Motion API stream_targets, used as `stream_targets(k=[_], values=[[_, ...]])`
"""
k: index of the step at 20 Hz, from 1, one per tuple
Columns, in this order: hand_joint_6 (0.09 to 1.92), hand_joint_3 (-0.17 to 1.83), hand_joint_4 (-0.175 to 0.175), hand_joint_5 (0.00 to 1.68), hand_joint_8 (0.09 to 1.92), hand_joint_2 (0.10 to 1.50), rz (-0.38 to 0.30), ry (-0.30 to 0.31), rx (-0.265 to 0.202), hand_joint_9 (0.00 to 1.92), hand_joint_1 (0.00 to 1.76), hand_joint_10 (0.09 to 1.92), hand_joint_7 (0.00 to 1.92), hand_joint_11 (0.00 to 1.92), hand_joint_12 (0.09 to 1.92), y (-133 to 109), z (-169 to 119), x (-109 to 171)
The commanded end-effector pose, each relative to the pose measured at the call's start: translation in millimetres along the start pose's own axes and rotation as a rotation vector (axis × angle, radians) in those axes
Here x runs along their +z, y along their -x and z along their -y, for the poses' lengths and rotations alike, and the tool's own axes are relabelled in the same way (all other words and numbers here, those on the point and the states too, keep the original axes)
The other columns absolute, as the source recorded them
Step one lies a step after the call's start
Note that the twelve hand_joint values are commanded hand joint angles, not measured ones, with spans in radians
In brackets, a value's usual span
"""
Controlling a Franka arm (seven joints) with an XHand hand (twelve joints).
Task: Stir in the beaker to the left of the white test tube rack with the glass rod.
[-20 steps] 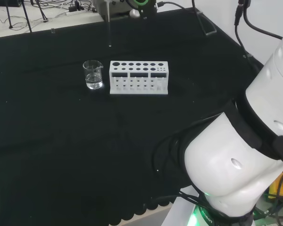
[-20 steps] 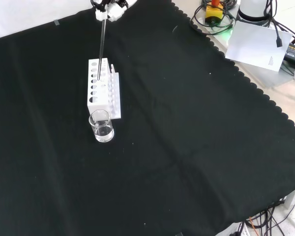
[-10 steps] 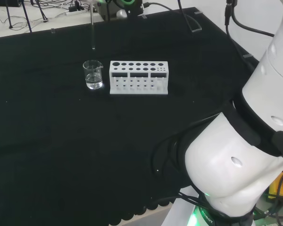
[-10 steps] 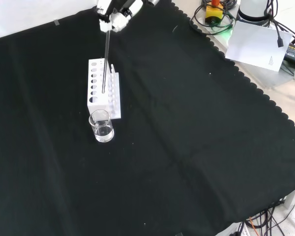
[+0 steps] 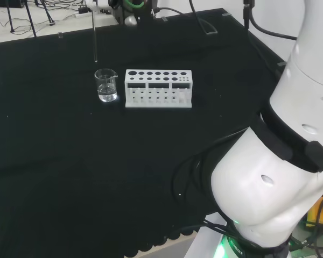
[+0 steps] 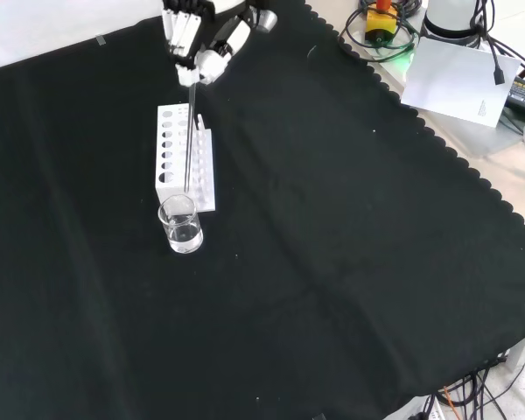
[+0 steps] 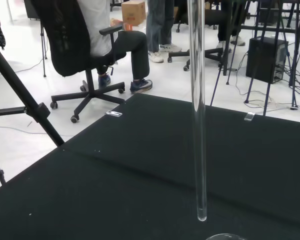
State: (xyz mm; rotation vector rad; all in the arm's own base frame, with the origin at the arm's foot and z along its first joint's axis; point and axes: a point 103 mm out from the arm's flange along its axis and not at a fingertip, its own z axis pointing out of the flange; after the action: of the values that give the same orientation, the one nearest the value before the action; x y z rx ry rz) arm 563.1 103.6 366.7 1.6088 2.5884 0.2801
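no readable text, labels or numbers on the rack or the beaker.

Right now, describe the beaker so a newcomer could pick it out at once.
On the black cloth stands a white test tube rack, a block with rows of round holes. At its left end in the head view stands the beaker: a small clear glass cup with a little clear liquid in it, just below the tip of the glass rod.

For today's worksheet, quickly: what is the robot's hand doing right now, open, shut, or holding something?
Hand: shut on the glass rod, which hangs upright with its tip above the beaker, not yet in it.
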Motion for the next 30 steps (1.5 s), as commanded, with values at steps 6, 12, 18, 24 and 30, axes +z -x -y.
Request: stream_targets(k=[6,12,18,24,30], values=[[0.65,-0.17,-0.175,1.04,1.24,1.18,-0.011,-0.015,0.009,1.60,1.29,1.02,1.05,1.64,0.79,34,-18,29],[0.66,-0.17,-0.175,1.04,1.24,1.18,-0.016,-0.044,0.005,1.60,1.29,1.02,1.05,1.64,0.79,40,-20,48],[0.66,-0.17,-0.175,1.03,1.24,1.18,-0.016,-0.069,0.008,1.60,1.29,1.02,1.05,1.64,0.80,42,-22,69],[0.66,-0.17,-0.175,1.03,1.24,1.18,-0.028,-0.099,-0.007,1.61,1.29,1.02,1.05,1.64,0.80,33,-26,92],[0.66,-0.17,-0.175,1.03,1.24,1.18,-0.069,-0.198,-0.039,1.61,1.29,1.03,1.05,1.64,0.80,28,-31,110]])
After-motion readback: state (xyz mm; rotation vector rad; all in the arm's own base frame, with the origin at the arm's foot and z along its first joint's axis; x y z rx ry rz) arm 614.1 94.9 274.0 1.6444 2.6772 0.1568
